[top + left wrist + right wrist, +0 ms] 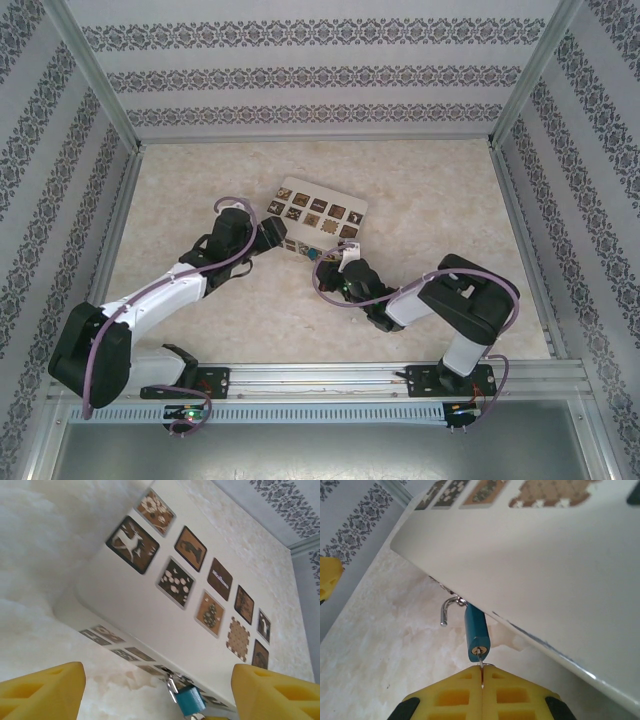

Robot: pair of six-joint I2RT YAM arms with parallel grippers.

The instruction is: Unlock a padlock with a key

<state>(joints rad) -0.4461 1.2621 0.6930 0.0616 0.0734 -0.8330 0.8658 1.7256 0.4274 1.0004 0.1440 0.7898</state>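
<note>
Up close, the right end effector (481,676) pinches the key (481,662) in the padlock (476,630) — left end effector (159,692) spread wide.

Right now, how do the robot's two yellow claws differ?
The left gripper is open and holds nothing; the right gripper is shut, pinching the key. The left gripper does not touch the blue padlock; the right gripper is joined to it by the key in its keyhole. Both have yellow fingers aimed at the padlock.
</note>
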